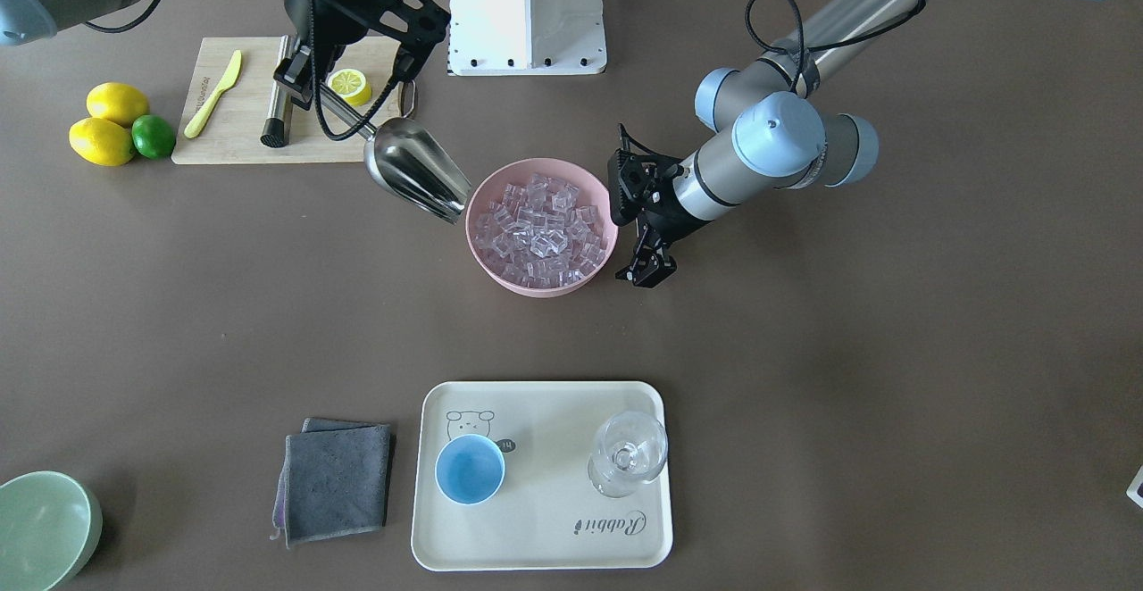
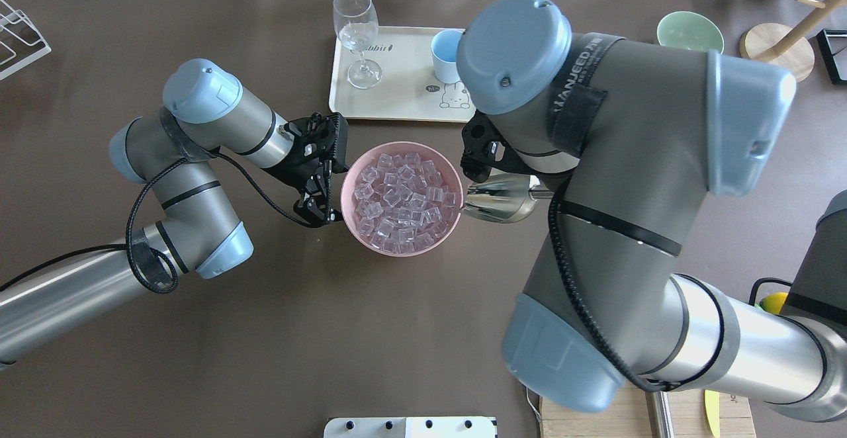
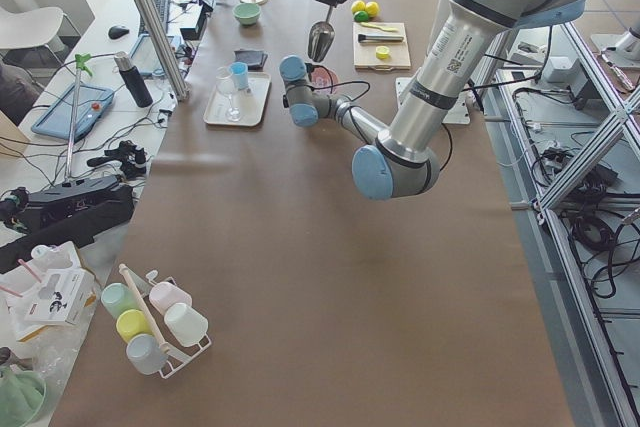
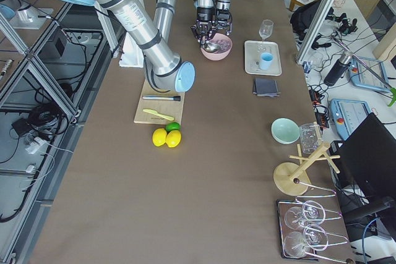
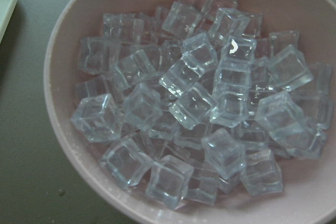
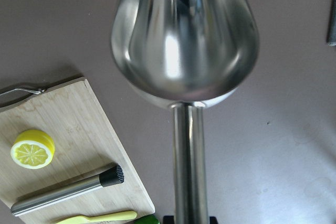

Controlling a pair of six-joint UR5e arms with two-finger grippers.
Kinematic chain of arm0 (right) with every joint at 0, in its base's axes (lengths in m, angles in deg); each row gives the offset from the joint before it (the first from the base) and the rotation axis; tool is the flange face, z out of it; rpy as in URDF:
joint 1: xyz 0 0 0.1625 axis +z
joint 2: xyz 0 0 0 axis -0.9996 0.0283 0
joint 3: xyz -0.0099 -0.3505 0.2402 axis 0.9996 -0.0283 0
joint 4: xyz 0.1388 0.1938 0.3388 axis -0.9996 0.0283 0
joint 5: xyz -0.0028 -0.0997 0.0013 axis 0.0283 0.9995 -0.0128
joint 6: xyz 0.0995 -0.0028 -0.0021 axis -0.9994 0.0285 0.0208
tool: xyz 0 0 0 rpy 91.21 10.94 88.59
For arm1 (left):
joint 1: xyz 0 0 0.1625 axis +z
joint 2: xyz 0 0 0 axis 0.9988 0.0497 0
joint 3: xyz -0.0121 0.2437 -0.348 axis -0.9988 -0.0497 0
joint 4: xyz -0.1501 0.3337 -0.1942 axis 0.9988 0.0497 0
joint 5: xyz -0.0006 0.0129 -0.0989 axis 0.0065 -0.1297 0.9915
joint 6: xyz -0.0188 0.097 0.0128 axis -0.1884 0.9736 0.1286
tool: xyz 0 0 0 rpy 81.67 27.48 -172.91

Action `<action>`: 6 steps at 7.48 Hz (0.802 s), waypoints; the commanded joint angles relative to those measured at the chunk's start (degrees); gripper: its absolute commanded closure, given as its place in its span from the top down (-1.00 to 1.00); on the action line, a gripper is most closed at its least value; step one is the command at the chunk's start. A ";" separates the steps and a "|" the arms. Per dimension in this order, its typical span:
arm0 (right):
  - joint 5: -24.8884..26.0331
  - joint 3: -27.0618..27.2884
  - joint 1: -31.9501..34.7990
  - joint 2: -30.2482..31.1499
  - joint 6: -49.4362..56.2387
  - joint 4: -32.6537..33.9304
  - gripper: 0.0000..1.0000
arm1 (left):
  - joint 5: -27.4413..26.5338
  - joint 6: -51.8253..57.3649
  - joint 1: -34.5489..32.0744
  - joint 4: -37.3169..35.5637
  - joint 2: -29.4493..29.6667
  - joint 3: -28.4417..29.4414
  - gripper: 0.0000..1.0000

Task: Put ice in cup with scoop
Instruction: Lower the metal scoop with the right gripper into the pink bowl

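Many clear, glassy ice cubes fill the pink bowl.

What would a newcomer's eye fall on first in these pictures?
First, the pink bowl at the table's middle, heaped with clear ice. Next, the shiny scoop, empty and hanging just beside the bowl's rim. Nearer the camera in the front-facing view, the light-blue cup stands empty on the cream tray.

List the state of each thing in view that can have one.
pink bowl: full of ice
scoop: empty, tilted toward pink bowl
right gripper: shut on scoop handle
left gripper: open, beside pink bowl
cup: empty, upright on tray
wine glass: empty, upright
lemon half: cut face up
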State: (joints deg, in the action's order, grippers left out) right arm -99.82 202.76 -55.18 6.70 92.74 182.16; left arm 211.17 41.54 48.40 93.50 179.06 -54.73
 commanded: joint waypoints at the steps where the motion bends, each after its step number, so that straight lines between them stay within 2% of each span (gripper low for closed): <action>1: 5.18 -5.98 -3.31 -6.30 0.33 6.53 -1.00 | 0.08 0.00 -0.01 0.06 -0.09 -0.05 0.98; 6: 9.32 -13.63 -3.40 -10.25 7.08 6.10 -1.00 | 0.08 0.00 0.08 -0.03 -0.26 0.03 0.99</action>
State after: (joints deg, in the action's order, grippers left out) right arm -91.64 191.50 -58.51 -1.96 98.14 188.54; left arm 211.25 41.54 48.47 93.43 178.86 -54.71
